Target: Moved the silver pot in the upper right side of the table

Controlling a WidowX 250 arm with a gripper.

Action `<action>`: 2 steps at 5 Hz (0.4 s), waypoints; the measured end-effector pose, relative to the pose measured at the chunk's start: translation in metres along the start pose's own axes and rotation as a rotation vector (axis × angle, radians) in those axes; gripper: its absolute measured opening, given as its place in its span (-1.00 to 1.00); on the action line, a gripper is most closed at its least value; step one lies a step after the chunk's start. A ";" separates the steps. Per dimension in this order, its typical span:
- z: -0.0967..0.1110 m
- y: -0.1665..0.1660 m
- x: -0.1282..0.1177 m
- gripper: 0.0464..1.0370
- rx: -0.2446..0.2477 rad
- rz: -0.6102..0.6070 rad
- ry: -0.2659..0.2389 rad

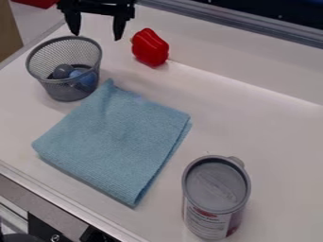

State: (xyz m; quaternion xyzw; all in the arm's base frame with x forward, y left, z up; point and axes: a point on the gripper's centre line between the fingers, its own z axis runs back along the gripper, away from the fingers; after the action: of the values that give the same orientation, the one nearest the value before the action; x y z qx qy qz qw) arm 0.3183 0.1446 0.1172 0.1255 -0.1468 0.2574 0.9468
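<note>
Tool: black, two-fingered (97,37), hanging at the top, left of centre, over the counter (265,132); fingers spread wide with a gap between them, nothing held.
Silver mesh pot: upright (71,90), open at the top, near the counter's upper-left edge; its rim lies just below the tool in the camera view.
Pot contents: a rounded grey item (62,71) and a blue item (84,77), side by side at the bottom, seen through the mesh.
Red pepper: glossy (150,48), just right of the tool, toward the counter's far side.
Cloth: light blue, folded (116,137), lying flat; upper corner just beside the pot, left corner near the counter's lower-left edge.
Can: grey-topped cylinder (216,194) with a printed side, upright, right of the cloth and apart from it, in the lower right of the view, well apart from the pot.
</note>
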 end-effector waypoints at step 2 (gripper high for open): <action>-0.019 -0.010 -0.013 0.93 -0.017 0.038 0.034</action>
State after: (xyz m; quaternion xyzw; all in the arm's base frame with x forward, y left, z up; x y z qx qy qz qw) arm 0.3168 0.1359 0.0936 0.1100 -0.1351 0.2760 0.9452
